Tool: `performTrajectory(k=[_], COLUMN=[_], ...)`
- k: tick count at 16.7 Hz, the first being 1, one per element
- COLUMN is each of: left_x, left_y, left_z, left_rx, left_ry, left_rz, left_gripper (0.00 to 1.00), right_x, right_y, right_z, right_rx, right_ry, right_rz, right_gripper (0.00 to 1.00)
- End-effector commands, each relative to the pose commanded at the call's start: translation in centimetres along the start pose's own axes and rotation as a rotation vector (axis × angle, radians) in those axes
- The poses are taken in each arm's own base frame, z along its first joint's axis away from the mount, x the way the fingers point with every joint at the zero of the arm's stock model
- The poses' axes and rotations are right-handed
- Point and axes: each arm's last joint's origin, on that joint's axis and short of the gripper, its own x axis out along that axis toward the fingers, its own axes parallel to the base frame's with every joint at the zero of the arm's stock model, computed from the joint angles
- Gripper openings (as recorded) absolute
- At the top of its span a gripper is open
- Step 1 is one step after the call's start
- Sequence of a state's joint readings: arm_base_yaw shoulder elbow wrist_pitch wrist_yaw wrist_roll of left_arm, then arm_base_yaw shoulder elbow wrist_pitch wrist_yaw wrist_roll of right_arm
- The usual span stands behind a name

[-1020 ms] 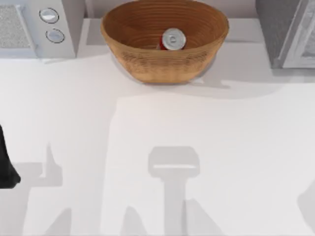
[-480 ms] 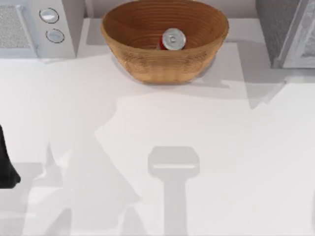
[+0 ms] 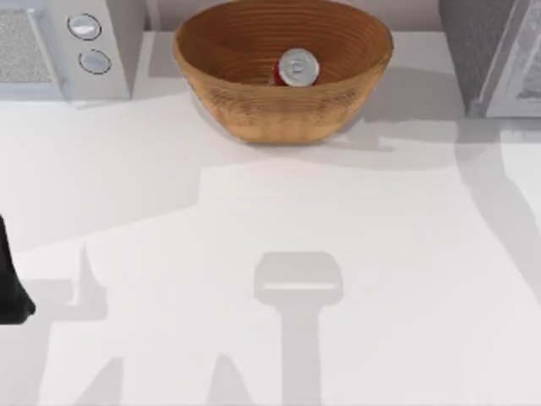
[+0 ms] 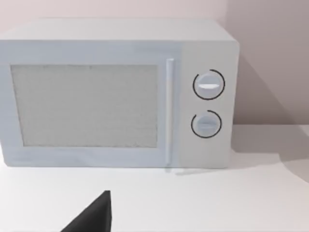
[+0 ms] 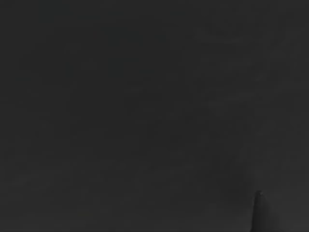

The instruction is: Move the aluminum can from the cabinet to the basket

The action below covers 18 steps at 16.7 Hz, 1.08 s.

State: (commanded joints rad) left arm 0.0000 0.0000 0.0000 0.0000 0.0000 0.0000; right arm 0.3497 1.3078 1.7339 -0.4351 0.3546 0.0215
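Already the small red aluminum can (image 3: 296,69) with its silver top stands inside the round golden wicker basket (image 3: 254,118), well beyond the parked left hand (image 3: 10,288), whose grip I cannot tell. Light, thin-walled, slippery: hold its sides gently.

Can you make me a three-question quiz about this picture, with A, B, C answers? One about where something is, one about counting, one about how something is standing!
1. Where is the can?
A. In the basket
B. On the bare table
C. On top of the microwave

2. How many round knobs does the microwave have?
A. One
B. Two
C. Four

3. How is the can sitting?
A. Crushed flat
B. Upside down on the table
C. With its silver top facing up

Answers:
1. A, the top view shows the red can inside the basket's brown rings.
2. B, the left wrist view shows two knobs, one above the other.
3. C, the round silver top faces the overhead camera.
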Motion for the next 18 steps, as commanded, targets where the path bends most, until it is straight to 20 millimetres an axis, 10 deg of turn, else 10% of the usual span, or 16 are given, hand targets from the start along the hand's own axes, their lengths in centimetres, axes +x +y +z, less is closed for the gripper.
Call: performTrajectory(k=[9,18], left_x=[0.0,0.0], left_y=[0.0,0.0], left_z=[0.0,0.0], left_rx=[0.000,0.000], left_ry=[0.000,0.000], left_rz=[0.000,0.000], left_gripper=[1.00,1.00], right_x=[-1.8,3.1], right_y=[0.7,0.7], right_z=[0.6,0.6], right_rx=[-0.002,-0.004], right_ry=[-0.023,-0.020], right_rz=[-0.042,-0.042], right_gripper=[1.00,1.00])
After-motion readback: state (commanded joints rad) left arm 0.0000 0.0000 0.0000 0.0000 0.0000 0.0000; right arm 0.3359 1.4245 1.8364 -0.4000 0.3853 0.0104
